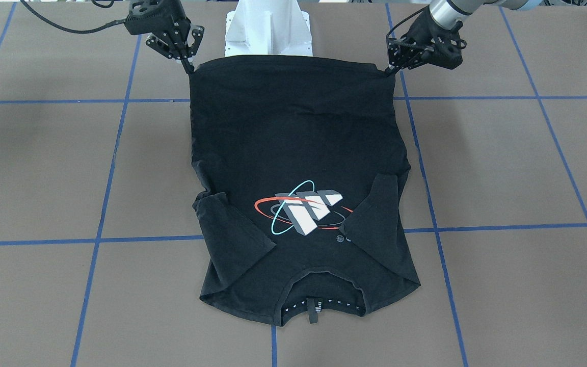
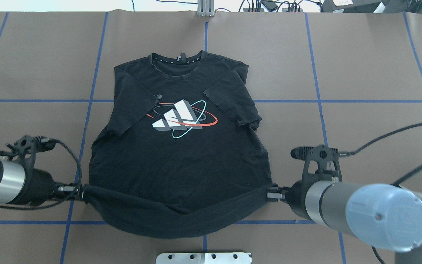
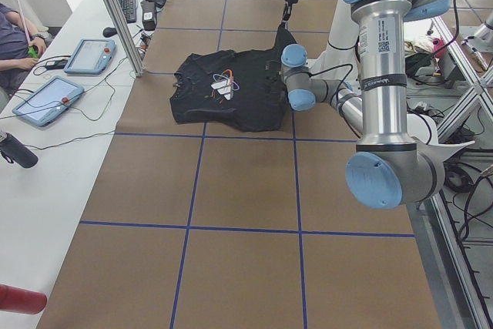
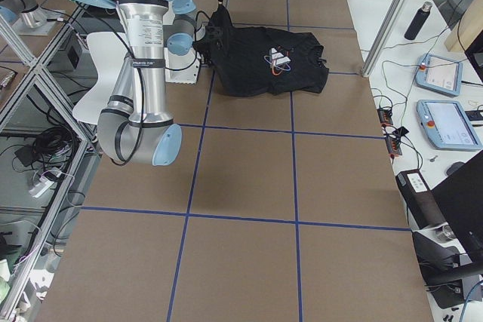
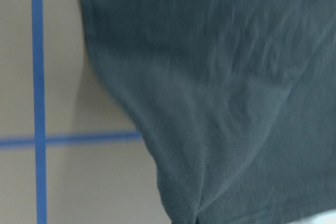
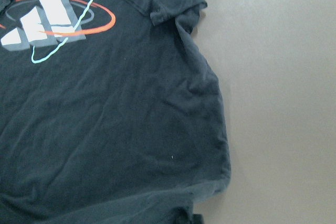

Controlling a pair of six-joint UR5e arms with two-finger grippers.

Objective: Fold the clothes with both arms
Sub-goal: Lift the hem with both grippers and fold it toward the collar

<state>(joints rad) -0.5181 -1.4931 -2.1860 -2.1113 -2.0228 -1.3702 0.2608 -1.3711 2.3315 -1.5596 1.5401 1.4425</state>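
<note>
The black T-shirt (image 2: pixel 181 161) lies logo side up on the brown table, both short sleeves folded in over the chest beside the white-grey logo (image 2: pixel 181 119). Its collar (image 1: pixel 319 298) points away from the robot. My left gripper (image 2: pixel 80 190) is shut on the hem's left corner, and my right gripper (image 2: pixel 274 194) is shut on the hem's right corner. The hem (image 2: pixel 174 216) is lifted off the table and sags between them. The front-facing view shows the left gripper (image 1: pixel 389 71) and the right gripper (image 1: pixel 190 69) pinching the raised corners. Both wrist views show black cloth (image 5: pixel 220 93) (image 6: pixel 105 119) just below.
The white pedestal base (image 1: pixel 268 30) stands right behind the raised hem. Blue tape lines (image 2: pixel 86 101) grid the brown table. A side desk holds tablets (image 3: pixel 46 102), a seated person (image 3: pixel 15 36) and a dark bottle (image 4: pixel 417 20). Cables (image 2: pixel 398 135) trail from the right wrist.
</note>
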